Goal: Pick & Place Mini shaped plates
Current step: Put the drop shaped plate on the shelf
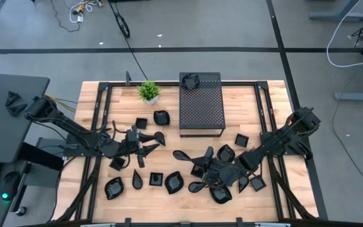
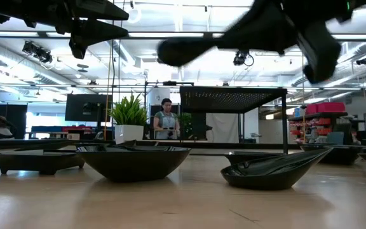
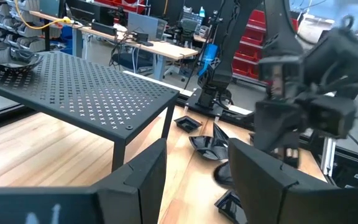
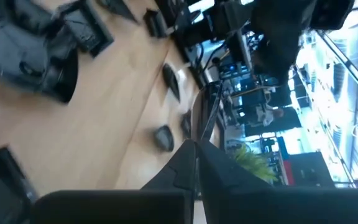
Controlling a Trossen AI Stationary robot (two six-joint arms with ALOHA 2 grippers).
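Several glossy black mini plates lie scattered on the wooden table: a leaf shape [image 1: 174, 182], a square [image 1: 142, 122], a rounded one [image 1: 161, 117], and two bowls seen close up [image 2: 132, 162] [image 2: 275, 170]. One more plate [image 1: 190, 80] sits on the black perforated box [image 1: 201, 104]. My left gripper [image 1: 151, 145] [image 3: 194, 149] is open and hangs above the table's left-middle, with nothing between its fingers. My right gripper [image 1: 194, 159] [image 4: 196, 149] is shut and raised over the cluster right of centre. A teardrop-shaped plate [image 1: 181, 154] is held in its tips.
A small green potted plant [image 1: 149, 91] stands left of the box at the far side. Black frame rails [image 1: 99, 113] run along the table's left and right edges. A person [image 2: 165, 119] stands in the room beyond. Bare wood shows along the near edge.
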